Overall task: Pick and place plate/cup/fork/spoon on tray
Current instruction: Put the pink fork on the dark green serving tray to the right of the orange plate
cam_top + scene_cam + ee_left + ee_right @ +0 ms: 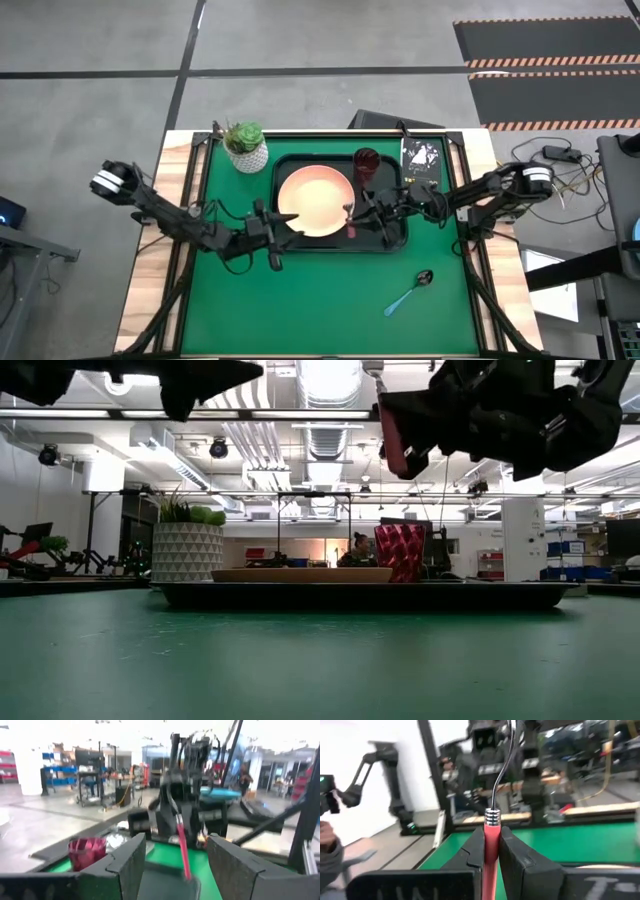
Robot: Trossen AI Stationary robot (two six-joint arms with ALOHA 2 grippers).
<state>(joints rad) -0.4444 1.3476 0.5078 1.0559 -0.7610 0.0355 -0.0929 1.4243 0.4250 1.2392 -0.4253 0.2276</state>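
The salmon-pink plate [315, 200] lies in the dark tray [388, 242]. The maroon cup [366, 165] stands at the tray's far right corner. My right gripper [362, 215] reaches in from the right over the tray, beside the plate's right rim. It is shut on the pink-handled fork [491, 837]. My left gripper [283, 222] hovers open at the plate's near left rim with nothing between its fingers [125, 865]. It faces the right gripper. The blue-handled spoon [410, 293] lies flat on the green mat near the right front. My right gripper pinches the fork's pink handle [491, 832] between its two fingers, just below the ribbed metal collar. The fingers come roughly level from the table's right. The metal neck and tines [506, 755] stick out beyond the fingertips. The fork is lifted clear above the tray [395, 435].
A white pot with a green plant [245, 147] stands at the far left of the mat. A small black booklet [420, 160] lies at the far right beside the tray. Open green mat stretches in front of the tray.
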